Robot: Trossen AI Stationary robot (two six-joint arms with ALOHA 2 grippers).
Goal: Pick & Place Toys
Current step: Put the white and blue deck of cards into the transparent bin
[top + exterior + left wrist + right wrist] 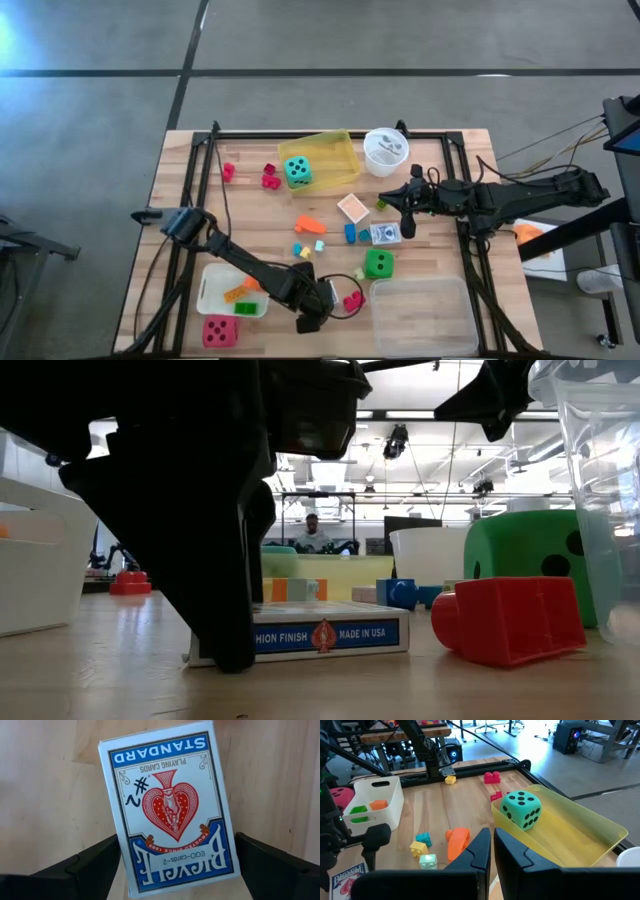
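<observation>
The left gripper (172, 865) is set low over a Bicycle playing-card deck (167, 810) lying flat on the wooden table (180, 200), near the front edge between the white bin (215, 285) and the clear tray (420, 315). Its fingers (92, 865) are spread wide, one either side of the deck's lower end, with no squeeze visible yet. In the low view the deck (330, 632) is seen flat on the wood with the dark finger down at its left end.

Risks, judged: the deck sits skewed between the jaws, so closure could twist it or catch only a corner. The box is thin and flat, so the fingertips could ride over the top edge or shove it along the table. A red block (510, 618) lies just beside the deck and could be knocked. A green die (378, 263) is near too.

The right gripper (492, 847) is pressed closed and empty, hovering mid-table near the yellow tray (580, 832) holding the teal die (521, 809). No clash between arms is expected; they are well apart.
</observation>
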